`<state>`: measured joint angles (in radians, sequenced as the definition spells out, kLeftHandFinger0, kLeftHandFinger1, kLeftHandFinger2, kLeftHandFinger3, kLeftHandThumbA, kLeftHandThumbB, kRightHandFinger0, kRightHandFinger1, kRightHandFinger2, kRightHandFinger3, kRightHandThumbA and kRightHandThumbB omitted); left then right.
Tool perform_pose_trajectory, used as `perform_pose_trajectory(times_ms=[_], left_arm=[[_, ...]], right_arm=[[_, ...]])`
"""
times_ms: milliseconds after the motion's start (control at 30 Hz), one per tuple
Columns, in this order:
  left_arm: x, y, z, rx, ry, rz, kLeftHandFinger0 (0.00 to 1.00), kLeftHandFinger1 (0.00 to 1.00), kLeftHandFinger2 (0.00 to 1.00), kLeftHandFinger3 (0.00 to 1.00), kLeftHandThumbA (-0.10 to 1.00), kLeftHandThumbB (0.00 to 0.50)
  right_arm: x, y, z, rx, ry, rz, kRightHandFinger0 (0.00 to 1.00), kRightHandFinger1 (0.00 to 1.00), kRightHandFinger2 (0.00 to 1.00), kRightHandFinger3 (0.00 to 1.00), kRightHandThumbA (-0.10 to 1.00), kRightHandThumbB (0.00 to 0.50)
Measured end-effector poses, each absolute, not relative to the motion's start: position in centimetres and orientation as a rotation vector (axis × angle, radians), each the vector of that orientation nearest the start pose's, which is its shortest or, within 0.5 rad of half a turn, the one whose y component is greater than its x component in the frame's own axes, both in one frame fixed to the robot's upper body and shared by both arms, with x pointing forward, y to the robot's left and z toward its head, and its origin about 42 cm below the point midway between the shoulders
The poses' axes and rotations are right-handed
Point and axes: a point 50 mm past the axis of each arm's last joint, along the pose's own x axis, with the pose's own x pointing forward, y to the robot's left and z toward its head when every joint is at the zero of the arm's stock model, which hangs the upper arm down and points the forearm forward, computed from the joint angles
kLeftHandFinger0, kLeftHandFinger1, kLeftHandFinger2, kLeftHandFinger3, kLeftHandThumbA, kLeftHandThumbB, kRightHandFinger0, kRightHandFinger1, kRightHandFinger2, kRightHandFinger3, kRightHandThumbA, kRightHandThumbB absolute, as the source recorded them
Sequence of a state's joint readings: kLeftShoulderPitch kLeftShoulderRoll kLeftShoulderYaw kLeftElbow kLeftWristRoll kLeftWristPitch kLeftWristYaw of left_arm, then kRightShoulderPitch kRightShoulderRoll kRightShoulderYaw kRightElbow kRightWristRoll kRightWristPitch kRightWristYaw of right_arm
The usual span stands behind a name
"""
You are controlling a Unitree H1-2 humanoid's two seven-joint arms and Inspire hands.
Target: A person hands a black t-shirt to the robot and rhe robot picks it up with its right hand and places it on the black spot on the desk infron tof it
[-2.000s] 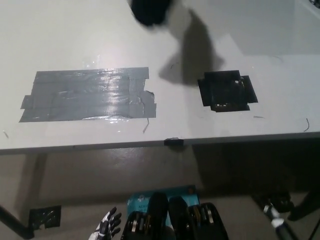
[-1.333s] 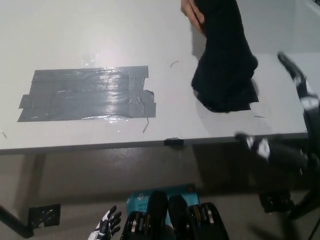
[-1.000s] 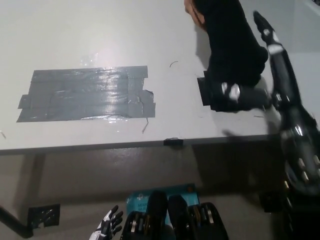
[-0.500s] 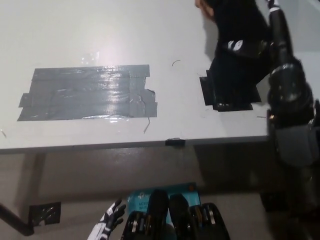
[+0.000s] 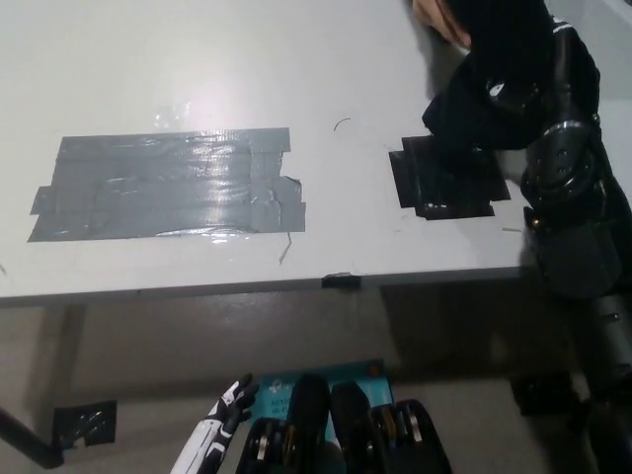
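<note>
Right hand (image 5: 513, 94) meets dark, bunched, hanging t-shirt (image 5: 484, 84).

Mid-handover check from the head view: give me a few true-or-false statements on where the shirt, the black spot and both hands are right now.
1. The black t-shirt lies flat on the grey tape patch. False: it hangs bunched above the black spot, on the right side of the desk.
2. A person's hand shows at the top edge by the shirt. True.
3. The right hand is up against the shirt. True, though its grip cannot be made out.
4. The left hand rests on the desk. False: it hangs low, below the desk edge.
5. The black spot is completely covered. False: most of it shows.
</note>
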<state>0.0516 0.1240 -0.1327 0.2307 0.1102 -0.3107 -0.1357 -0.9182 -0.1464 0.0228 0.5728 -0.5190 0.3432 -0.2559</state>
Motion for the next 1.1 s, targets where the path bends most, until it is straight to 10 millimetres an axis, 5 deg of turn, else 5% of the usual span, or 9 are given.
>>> perform_pose_trajectory(times_ms=[167, 233, 367, 467, 567, 667, 767, 967, 1100], left_arm=[[25.7, 21.4, 4.0, 0.226, -0.024, -0.298, 1.0, 1.0, 1.0, 1.0, 1.0, 0.5], [25.8, 21.4, 4.0, 0.227, -0.026, -0.298, 1.0, 1.0, 1.0, 1.0, 1.0, 0.5], [25.9, 21.4, 4.2, 0.228, -0.029, -0.299, 1.0, 1.0, 1.0, 1.0, 1.0, 0.5], [26.2, 21.4, 4.3, 0.229, -0.035, -0.3, 1.0, 1.0, 1.0, 1.0, 1.0, 0.5], [26.5, 21.3, 4.4, 0.23, -0.04, -0.301, 1.0, 1.0, 1.0, 1.0, 1.0, 0.5], [26.8, 21.3, 4.6, 0.231, -0.045, -0.302, 1.0, 1.0, 1.0, 1.0, 1.0, 0.5], [26.9, 21.3, 4.6, 0.231, -0.045, -0.302, 1.0, 1.0, 1.0, 1.0, 1.0, 0.5], [27.3, 21.3, 4.8, 0.234, -0.052, -0.302, 1.0, 1.0, 0.96, 1.0, 1.0, 0.5], [27.8, 21.3, 5.1, 0.235, -0.064, -0.302, 1.0, 1.0, 0.97, 1.0, 1.0, 0.5]], right_arm=[[53.3, -20.3, 30.7, -0.695, -0.173, -0.332, 0.0, 0.4, 0.92, 0.86, -0.1, 0.125], [53.2, -20.3, 30.8, -0.695, -0.19, -0.339, 0.0, 0.42, 0.89, 0.86, -0.1, 0.2], [52.9, -20.3, 32.0, -0.679, -0.238, -0.361, 0.27, 0.27, 0.44, 0.42, -0.1, 0.17], [52.4, -20.3, 33.6, -0.661, -0.306, -0.382, 0.01, 0.01, 0.19, 0.38, -0.1, 0.126], [51.9, -20.5, 35.2, -0.652, -0.366, -0.398, 0.09, 0.19, 0.58, 0.5, -0.1, 0.136], [51.4, -20.9, 36.8, -0.661, -0.42, -0.407, 0.0, 0.0, 0.31, 0.32, -0.1, 0.169], [51.5, -21.1, 37.2, -0.713, -0.441, -0.377, 0.0, 0.13, 0.77, 0.54, -0.1, 0.174], [52.1, -19.8, 34.4, -0.888, -0.44, -0.214, 0.0, 0.47, 0.93, 0.93, -0.1, 0.161], [52.7, -19.4, 31.2, -1.003, -0.391, -0.101, 0.06, 0.52, 0.93, 0.89, -0.1, 0.197]])
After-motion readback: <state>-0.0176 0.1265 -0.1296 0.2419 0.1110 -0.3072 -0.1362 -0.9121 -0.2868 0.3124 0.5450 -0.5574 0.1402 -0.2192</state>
